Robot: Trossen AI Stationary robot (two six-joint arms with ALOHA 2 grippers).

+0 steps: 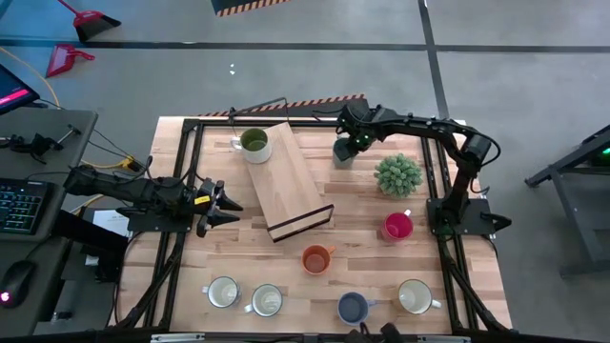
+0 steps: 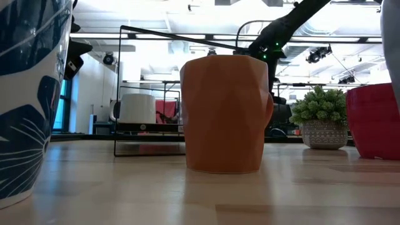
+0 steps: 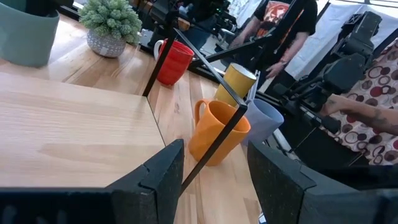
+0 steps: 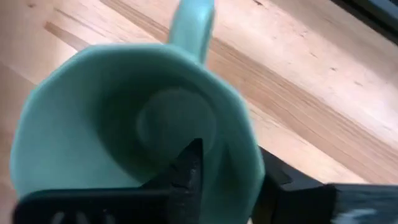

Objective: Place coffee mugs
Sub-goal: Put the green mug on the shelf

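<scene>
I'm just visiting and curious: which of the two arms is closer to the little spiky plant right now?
The right. The right gripper is just beside the potted plant, its fingers straddling the teal mug's rim. The left gripper waits across the wooden board, much farther away.

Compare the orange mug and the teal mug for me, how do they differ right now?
The orange mug stands free on the bare table, while the teal mug has the right gripper straddling its wall, one finger inside. The orange mug sits near the front row of mugs; the teal mug is at the far edge beside the potted plant. Both are upright, handled and empty.
</scene>
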